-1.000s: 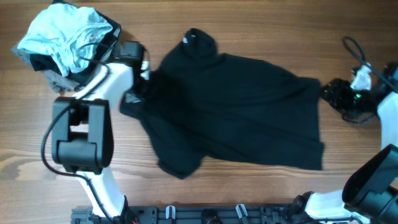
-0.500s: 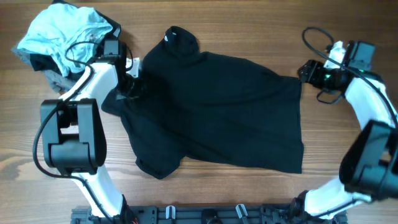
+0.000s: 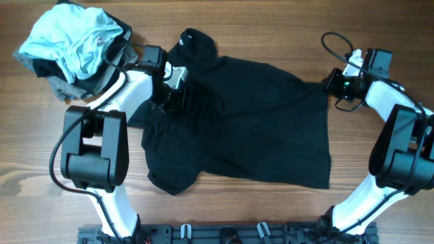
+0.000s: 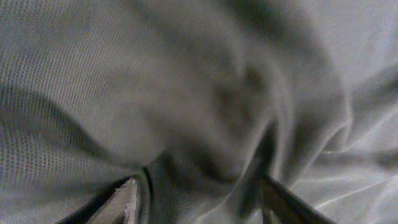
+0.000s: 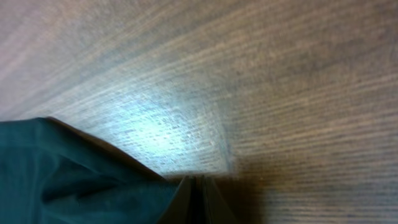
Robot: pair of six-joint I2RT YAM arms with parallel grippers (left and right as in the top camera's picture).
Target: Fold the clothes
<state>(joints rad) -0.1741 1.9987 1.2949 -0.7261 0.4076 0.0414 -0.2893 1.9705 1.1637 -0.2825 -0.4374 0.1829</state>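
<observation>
Left gripper [image 4: 202, 199] first: its two fingers [image 4: 124, 202] stand spread apart and are pushed down into the black shirt [image 3: 251, 122], with a raised ridge of cloth between them. I see no clamp on that ridge, just cloth bulging up in the gap. On the overhead, that wrist sits on the shirt's shoulder area just below the collar [image 3: 194, 42]. The left arm rises from the near edge and bends over towards the middle.

Right gripper [image 5: 194, 190] now: the jaws are pressed together to a thin slit, and the shirt's edge runs right into the tips. I read that as a pinch on the shirt's corner, low against the wood. That arm comes up along the right edge and curls inward, its wrist pointing at the cloth.

The shirt itself lies spread over the middle of the table [image 3: 271, 27], collar towards the left edge, rumpled on the left side, hem corner reaching towards the near edge. Up in the far-left corner sits a light-blue garment [image 3: 71, 41] heaped on a grey garment [image 3: 57, 87], close to the left arm.
</observation>
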